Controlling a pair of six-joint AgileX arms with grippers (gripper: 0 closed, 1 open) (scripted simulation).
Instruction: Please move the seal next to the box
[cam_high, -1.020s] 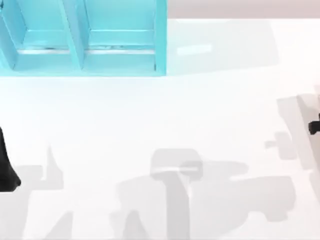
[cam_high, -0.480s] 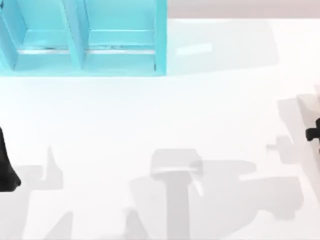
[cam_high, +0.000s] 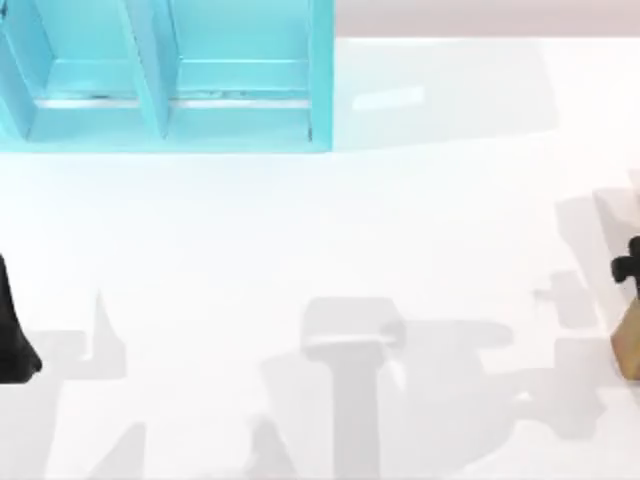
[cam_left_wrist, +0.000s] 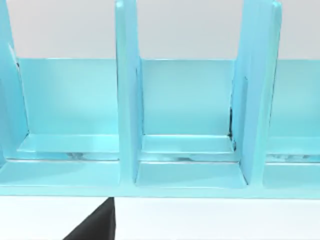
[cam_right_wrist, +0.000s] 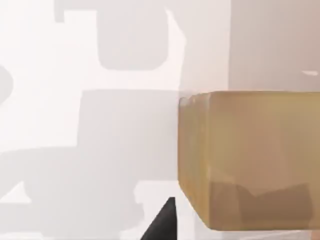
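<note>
The seal, a tan wood-like block, pokes in at the table's right edge just below a black part of my right gripper. Seen from the right wrist, the seal looms close, raised above the white table, with one dark fingertip beside it; the gripper is not shut on it. The box is a cyan shelf-like case with upright dividers at the back left, far from the seal. My left arm is parked at the left edge, its wrist camera facing the box.
The white table stretches between the box and the seal, crossed by grey arm shadows toward the front. A grey wall runs behind the box.
The seal has come into the top view at the right edge, under the right gripper, which shifted slightly down and inward. The arm shadows have moved. The left arm is still.
</note>
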